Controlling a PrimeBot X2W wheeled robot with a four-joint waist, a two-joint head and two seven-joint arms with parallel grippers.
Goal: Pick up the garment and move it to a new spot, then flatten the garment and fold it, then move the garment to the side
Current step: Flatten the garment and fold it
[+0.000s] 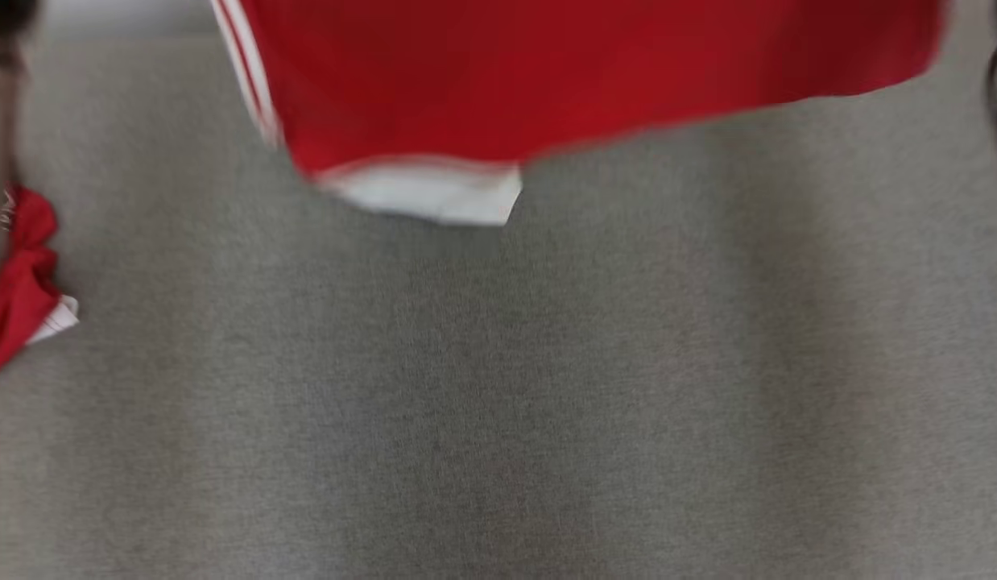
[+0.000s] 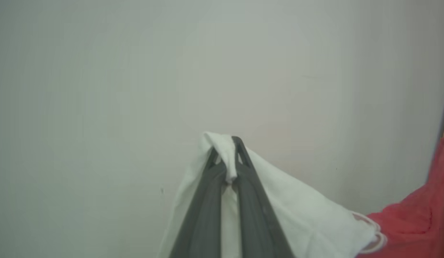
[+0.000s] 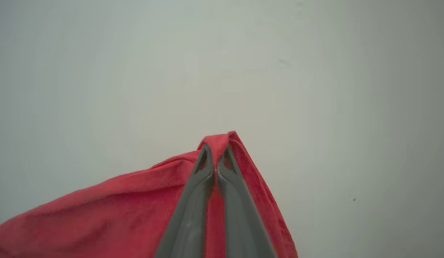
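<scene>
Grey counter [image 1: 498, 419] spreads across the head view, with the red garment [image 1: 547, 80] blurred along the top edge. In the left wrist view, the left gripper [image 2: 225, 150] is closed tight on the garment's white trim. In the right wrist view, the right gripper [image 3: 216, 152] pinches a red edge.
</scene>
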